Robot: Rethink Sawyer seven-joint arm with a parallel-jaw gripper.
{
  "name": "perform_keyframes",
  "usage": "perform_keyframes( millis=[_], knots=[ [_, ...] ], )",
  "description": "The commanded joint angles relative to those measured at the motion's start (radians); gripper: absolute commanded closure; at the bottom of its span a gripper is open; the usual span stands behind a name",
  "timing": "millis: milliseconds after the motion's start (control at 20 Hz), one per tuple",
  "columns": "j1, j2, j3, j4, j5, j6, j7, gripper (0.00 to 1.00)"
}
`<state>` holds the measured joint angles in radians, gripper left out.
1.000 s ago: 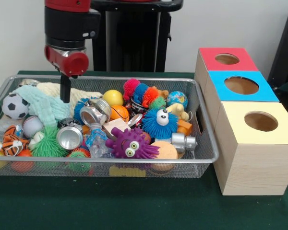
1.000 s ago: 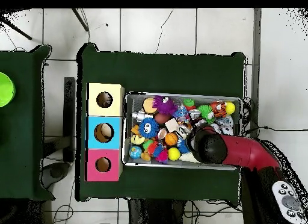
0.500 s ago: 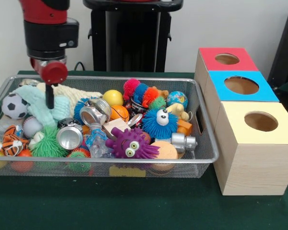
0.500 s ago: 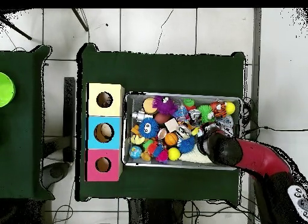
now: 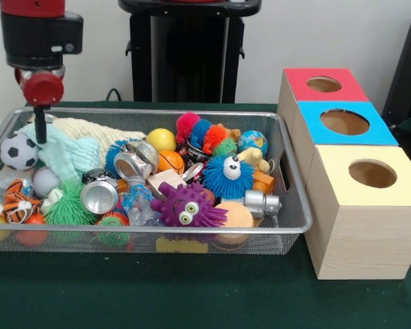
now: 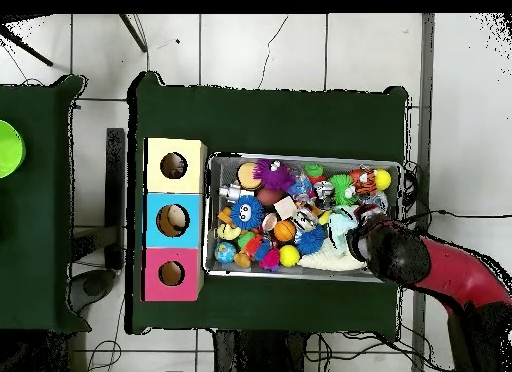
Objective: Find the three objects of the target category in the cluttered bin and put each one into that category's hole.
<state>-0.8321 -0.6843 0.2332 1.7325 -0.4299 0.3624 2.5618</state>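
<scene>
The wire bin [image 5: 288, 179] is packed with toys. At its left end lie a soccer ball [image 5: 19, 151], a baseball [image 5: 44, 181] and a tiger-striped ball [image 5: 17, 205]. A yellow ball [image 5: 161, 140], a small basketball [image 5: 170, 161] and a globe ball [image 5: 252, 142] sit further right. My gripper [image 5: 40, 136] hangs low at the bin's far left end, beside the soccer ball and over the teal cloth [image 5: 65, 152]. Nothing shows in its grasp. In the overhead view the red arm [image 6: 400, 256] covers the gripper.
Spiky toys in blue [image 5: 227, 175], purple [image 5: 187, 205] and green [image 5: 70, 203], silver cans [image 5: 99, 197] and a cream cloth [image 5: 89, 129] crowd the bin. Right of it stand the red box [image 5: 308, 72], blue box [image 5: 315, 110] and yellow box [image 5: 332, 161], each with a round hole.
The arm has swung from the bin's left-middle to its far left end in the front view. The toys have not shifted.
</scene>
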Motion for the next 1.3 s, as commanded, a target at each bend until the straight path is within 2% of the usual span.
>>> perform_keyframes(
  millis=[50, 300, 400, 550, 650, 800, 900, 1000, 1100, 1300],
  knots=[
    [-0.003, -0.147, 0.093, 0.131, 0.028, 0.161, -0.157, 1.0],
    [-0.003, -0.122, 0.091, 0.135, 0.018, 0.14, -0.129, 1.0],
    [0.025, -0.069, 0.066, 0.135, -0.007, 0.063, -0.067, 1.0],
    [0.118, 0.02, -0.027, 0.108, -0.054, -0.091, 0.064, 1.0],
    [0.139, 0.039, -0.052, 0.102, -0.07, -0.131, 0.068, 1.0],
    [0.082, 0.044, 0.007, 0.084, -0.057, -0.039, -0.059, 1.0],
    [0.076, 0.059, 0.014, 0.017, -0.061, 0.062, -0.136, 1.0],
    [0.108, 0.059, -0.028, -0.051, -0.061, 0.178, -0.157, 1.0],
    [0.107, 0.054, -0.055, -0.095, -0.061, 0.262, -0.177, 1.0],
    [0.032, 0.043, -0.021, -0.116, -0.061, 0.344, -0.26, 1.0]
  ],
)
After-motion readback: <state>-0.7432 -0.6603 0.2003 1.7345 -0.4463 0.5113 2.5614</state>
